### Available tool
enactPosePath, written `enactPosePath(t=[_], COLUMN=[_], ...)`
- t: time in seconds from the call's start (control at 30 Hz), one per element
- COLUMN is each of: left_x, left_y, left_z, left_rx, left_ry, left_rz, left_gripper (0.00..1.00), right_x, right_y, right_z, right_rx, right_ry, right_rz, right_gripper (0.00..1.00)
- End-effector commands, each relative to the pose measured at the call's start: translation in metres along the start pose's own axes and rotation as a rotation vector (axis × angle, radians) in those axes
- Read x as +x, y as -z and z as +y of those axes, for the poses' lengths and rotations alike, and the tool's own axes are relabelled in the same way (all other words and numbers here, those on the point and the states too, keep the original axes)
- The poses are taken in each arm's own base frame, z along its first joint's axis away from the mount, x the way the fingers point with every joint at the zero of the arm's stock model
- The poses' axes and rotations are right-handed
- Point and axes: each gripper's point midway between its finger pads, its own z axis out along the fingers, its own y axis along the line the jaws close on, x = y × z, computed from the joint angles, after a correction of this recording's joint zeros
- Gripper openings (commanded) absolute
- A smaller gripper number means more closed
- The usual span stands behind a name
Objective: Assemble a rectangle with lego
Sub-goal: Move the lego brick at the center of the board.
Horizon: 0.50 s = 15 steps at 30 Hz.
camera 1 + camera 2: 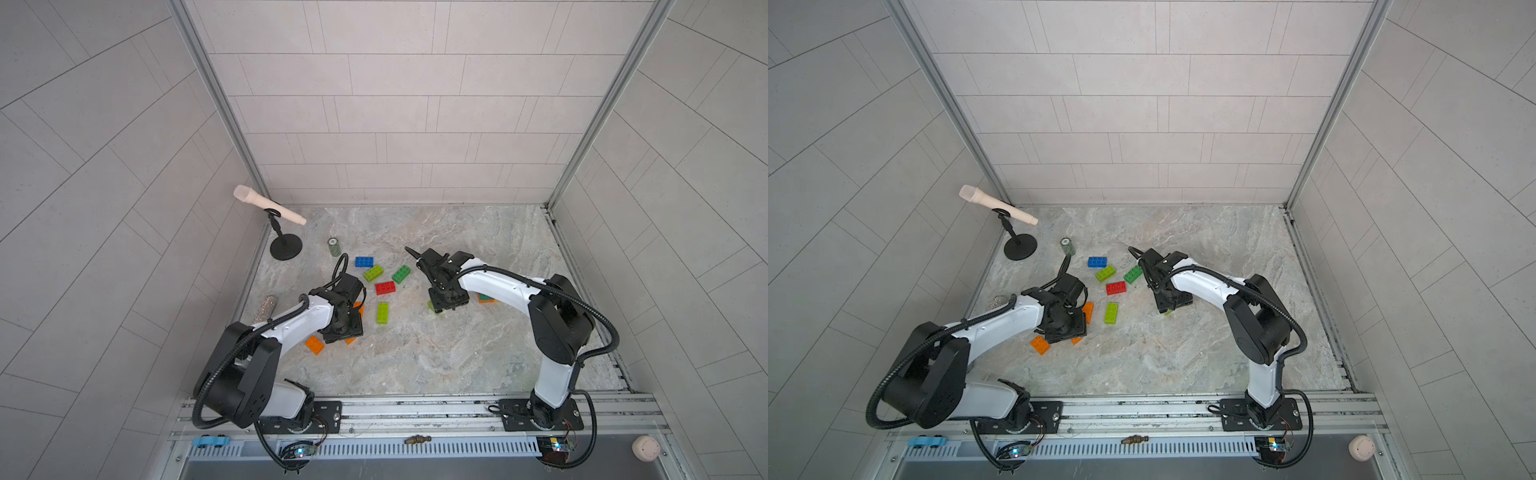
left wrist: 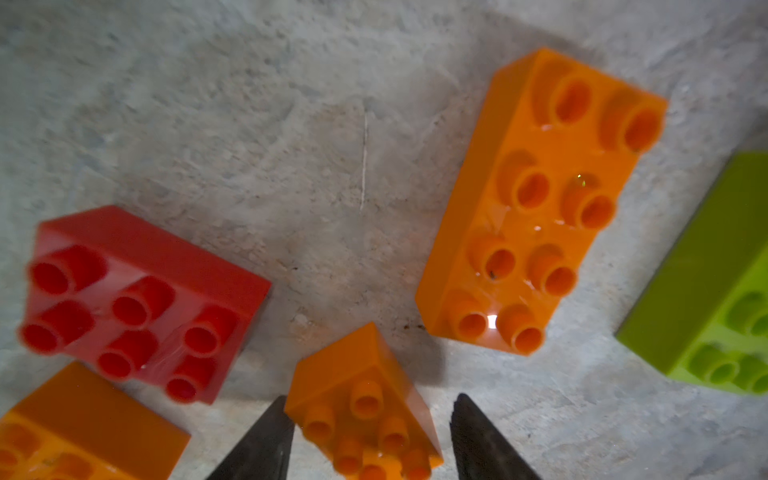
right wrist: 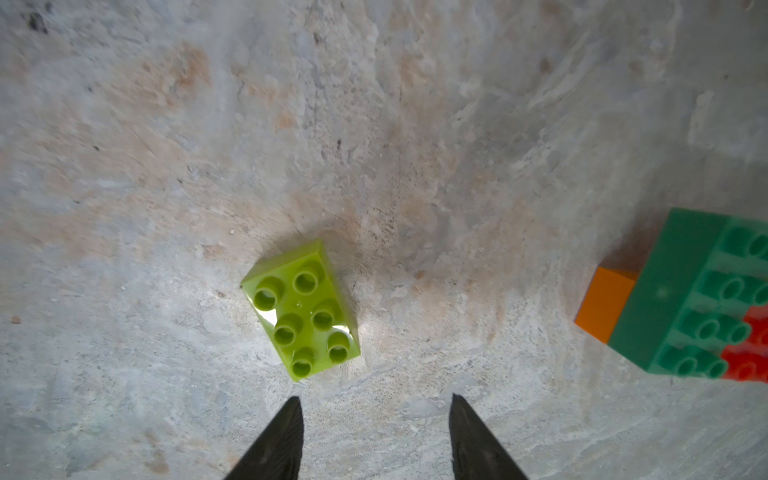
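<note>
Orange lego (image 1: pixel 314 344) lies mostly hidden under the left arm (image 1: pixel 299 318) in both top views. Close up, we see the left gripper (image 2: pixel 370 397) part open astride a small orange brick (image 2: pixel 357 365), one finger (image 2: pixel 270 432) touching it. The right gripper (image 3: pixel 375 397) gapes empty, short of a lime brick (image 3: pixel 301 309); a green-topped stack (image 3: pixel 673 291) is cut off at the view's edge.

Orange brick (image 2: pixel 536 208), red brick (image 2: pixel 137 299), lime brick (image 3: pixel 301 309) on grey, seemingly marbled tabletop (image 3: pixel 415 124).

Scattered lego bricks (image 1: pixel 385 287) (orange, red, lime, green, blue), studs up
</note>
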Motion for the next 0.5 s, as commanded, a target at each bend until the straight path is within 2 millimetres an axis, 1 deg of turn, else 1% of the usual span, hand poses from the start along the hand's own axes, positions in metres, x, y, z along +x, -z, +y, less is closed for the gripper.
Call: enactPosePath(t=[0.0,0.13,0.23,0.37,0.47], left_x=[0.006,0.01,0.011,0.014,0.015], left_y=[-0.007,-0.007,-0.007,-0.009,-0.007], left_z=[0.003,0.007,0.007,0.003,0.002], left_rx=[-0.013,-0.016,-0.01,0.013,0.028], left_ry=[0.013,0.016,0.021,0.03,0.034], left_rz=[0.013,0.009,0.008,0.019,0.017], left_gripper=[0.61,0.59,0.55,0.47,0.43], right_x=[0.005,-0.001,-0.007,-0.019,-0.028], right_y=[-0.013,-0.02,-0.028,-0.035,-0.037], right_z=[0.002,0.013,0.019,0.025,0.031], right_rx=[0.01,-0.022,-0.029,-0.035,-0.043], right_ry=[0.05,0.059,0.061,0.058,0.056], right_rz=[0.034,0.041,0.044,0.037,0.03], right_gripper=[0.58,0.58,0.55,0.48,0.4])
